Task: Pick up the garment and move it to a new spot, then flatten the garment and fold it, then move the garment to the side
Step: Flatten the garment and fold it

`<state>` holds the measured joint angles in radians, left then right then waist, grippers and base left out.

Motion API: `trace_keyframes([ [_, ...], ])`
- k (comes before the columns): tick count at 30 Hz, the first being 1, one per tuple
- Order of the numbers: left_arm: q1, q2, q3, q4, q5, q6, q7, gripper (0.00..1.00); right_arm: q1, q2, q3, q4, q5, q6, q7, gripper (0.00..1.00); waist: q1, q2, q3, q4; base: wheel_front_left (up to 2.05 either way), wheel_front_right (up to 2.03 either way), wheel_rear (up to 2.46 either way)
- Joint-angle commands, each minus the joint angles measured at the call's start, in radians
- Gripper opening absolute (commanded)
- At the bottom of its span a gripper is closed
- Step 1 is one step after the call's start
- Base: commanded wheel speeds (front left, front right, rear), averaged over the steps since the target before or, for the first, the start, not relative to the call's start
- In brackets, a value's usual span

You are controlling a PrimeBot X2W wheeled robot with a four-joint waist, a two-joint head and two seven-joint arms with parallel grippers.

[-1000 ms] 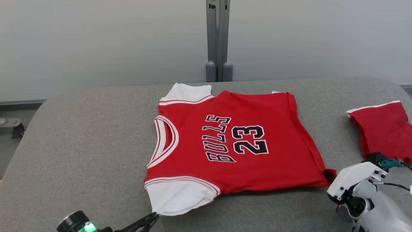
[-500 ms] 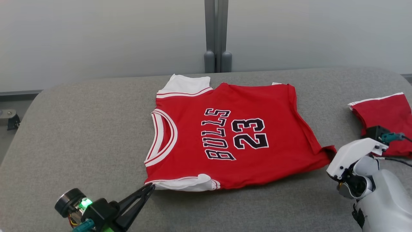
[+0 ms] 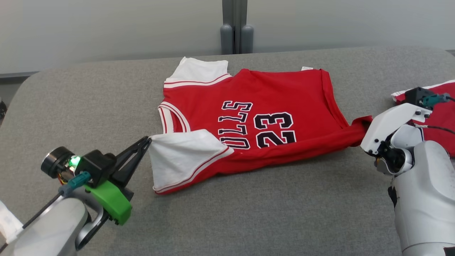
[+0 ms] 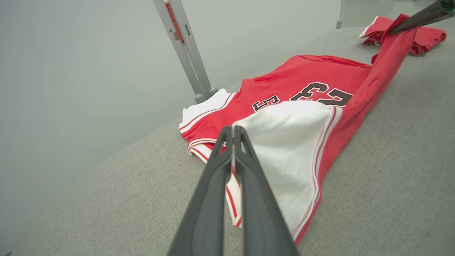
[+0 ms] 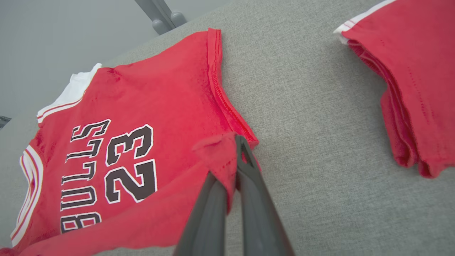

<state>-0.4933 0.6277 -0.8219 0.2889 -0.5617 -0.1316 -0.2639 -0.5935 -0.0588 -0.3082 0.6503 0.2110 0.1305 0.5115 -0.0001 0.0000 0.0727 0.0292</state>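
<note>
A red basketball jersey (image 3: 277, 96) with white sleeves and black "BULLS 23" lettering lies in the middle of the grey fabric-covered tabletop (image 3: 249, 213). Its long axis runs left to right, with the collar toward the robot's left and the hem toward its right. The left claw (image 3: 147, 139) is pinched together on the edge of the near white sleeve (image 3: 177, 156), which is turned over the first letters of the print. The right claw (image 5: 237, 142) is clamped on the near hem corner, so the near edge stretches between them, and a folded red garment (image 3: 442, 106) sits apart at the tabletop's right.
</note>
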Motion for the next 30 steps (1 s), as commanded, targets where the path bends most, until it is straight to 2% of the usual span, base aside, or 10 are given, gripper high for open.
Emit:
trace_keyframes([
  [1, -0.040, -0.011, -0.008, 0.022, -0.010, 0.002, 0.000, 0.00, -0.023, 0.002, -0.008, 0.008, -0.026, 0.000, 0.012, 0.00, 0.0001, 0.0000, 0.035, -0.013, 0.00, 0.00, 0.00],
  [5, -0.128, -0.030, -0.041, 0.088, -0.018, 0.002, 0.000, 0.00, -0.080, 0.006, -0.020, 0.031, -0.084, 0.000, 0.029, 0.00, 0.0001, 0.0000, 0.068, -0.023, 0.00, 0.00, 0.00],
  [16, -0.314, -0.070, -0.111, 0.237, -0.039, 0.002, 0.000, 0.00, -0.225, 0.007, -0.003, 0.161, -0.120, 0.000, -0.026, 0.00, 0.0001, 0.0000, 0.156, -0.033, 0.00, 0.00, 0.00],
  [30, -0.391, -0.107, -0.127, 0.350, -0.038, 0.002, 0.000, 0.00, -0.340, 0.007, -0.025, 0.311, -0.156, 0.000, -0.136, 0.00, 0.0001, 0.0000, 0.214, -0.027, 0.00, 0.00, 0.00],
])
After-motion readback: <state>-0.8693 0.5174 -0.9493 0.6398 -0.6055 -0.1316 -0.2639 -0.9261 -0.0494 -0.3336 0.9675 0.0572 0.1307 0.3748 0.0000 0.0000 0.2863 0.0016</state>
